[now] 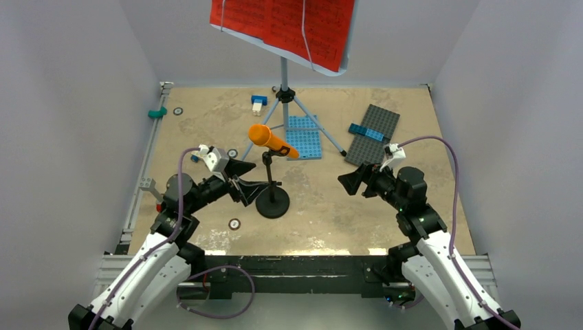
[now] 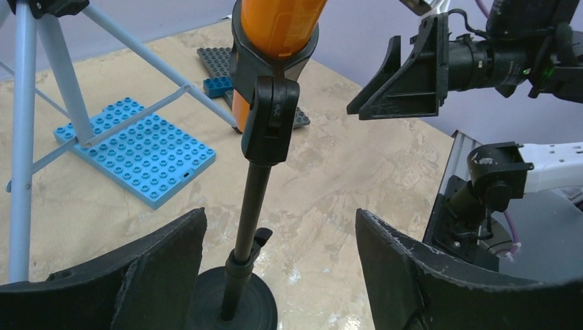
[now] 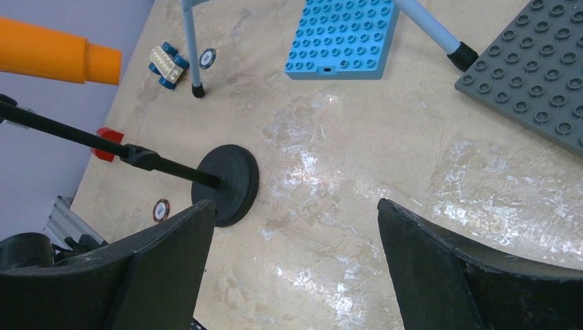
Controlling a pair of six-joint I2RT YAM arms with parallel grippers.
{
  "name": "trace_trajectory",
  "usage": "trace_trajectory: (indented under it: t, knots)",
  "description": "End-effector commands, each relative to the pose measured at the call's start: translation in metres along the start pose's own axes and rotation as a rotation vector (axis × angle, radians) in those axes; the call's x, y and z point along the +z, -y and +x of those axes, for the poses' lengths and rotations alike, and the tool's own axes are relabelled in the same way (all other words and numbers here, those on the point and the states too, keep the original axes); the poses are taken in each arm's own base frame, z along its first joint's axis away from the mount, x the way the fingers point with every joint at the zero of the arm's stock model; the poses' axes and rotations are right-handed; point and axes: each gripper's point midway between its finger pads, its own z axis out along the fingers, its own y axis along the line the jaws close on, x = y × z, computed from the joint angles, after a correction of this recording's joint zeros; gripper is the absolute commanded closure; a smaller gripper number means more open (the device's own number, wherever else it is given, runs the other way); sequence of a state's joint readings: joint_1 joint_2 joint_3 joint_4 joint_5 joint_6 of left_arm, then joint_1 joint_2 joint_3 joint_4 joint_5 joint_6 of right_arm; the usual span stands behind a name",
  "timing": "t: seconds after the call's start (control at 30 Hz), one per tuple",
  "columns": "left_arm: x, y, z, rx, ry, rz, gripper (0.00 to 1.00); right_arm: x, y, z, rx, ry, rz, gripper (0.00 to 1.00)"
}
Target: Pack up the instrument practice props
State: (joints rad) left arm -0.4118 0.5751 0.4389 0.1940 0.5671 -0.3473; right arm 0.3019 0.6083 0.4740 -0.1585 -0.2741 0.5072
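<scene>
The orange toy microphone (image 1: pixel 272 142) sits in a clip on a short black stand (image 1: pixel 272 200) with a round base, upright at table centre. My left gripper (image 1: pixel 256 177) is open, its jaws just short of the stand's pole (image 2: pixel 251 206), not touching it. My right gripper (image 1: pixel 346 181) is open and empty, to the right of the stand, facing it. The pale-blue music stand (image 1: pixel 284 75) on its tripod legs stands at the back, holding red sheet-music pages (image 1: pixel 283 25). The microphone (image 3: pixel 55 51) and round base (image 3: pixel 230 180) also show in the right wrist view.
A blue studded plate (image 1: pixel 303 136) lies under the tripod legs. A grey studded plate (image 1: pixel 372 134) with a blue brick lies at back right. A small wheeled brick car (image 1: pixel 258 102) is at the left. A teal piece (image 1: pixel 157 112) lies on the left rail.
</scene>
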Motion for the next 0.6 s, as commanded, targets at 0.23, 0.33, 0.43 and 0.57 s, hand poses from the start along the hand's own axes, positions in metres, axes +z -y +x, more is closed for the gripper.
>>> trace_trajectory:
  t: [0.23, 0.33, 0.43, 0.57]
  knots:
    - [0.032, -0.019, -0.018, 0.102, 0.076, -0.061, 0.26, -0.002, -0.018, -0.019, -0.033, 0.038, -0.063, 0.09]
    - [0.043, -0.013, -0.012, 0.113, 0.064, -0.044, 0.30, -0.001, -0.018, -0.018, -0.030, 0.032, -0.065, 0.09]
    - [0.049, -0.009, -0.008, 0.130, 0.063, -0.042, 0.34, -0.003, -0.018, -0.019, -0.031, 0.033, -0.058, 0.09]
    - [0.054, -0.007, -0.005, 0.166, 0.071, -0.063, 0.40, -0.002, -0.018, -0.018, -0.030, 0.029, -0.060, 0.09]
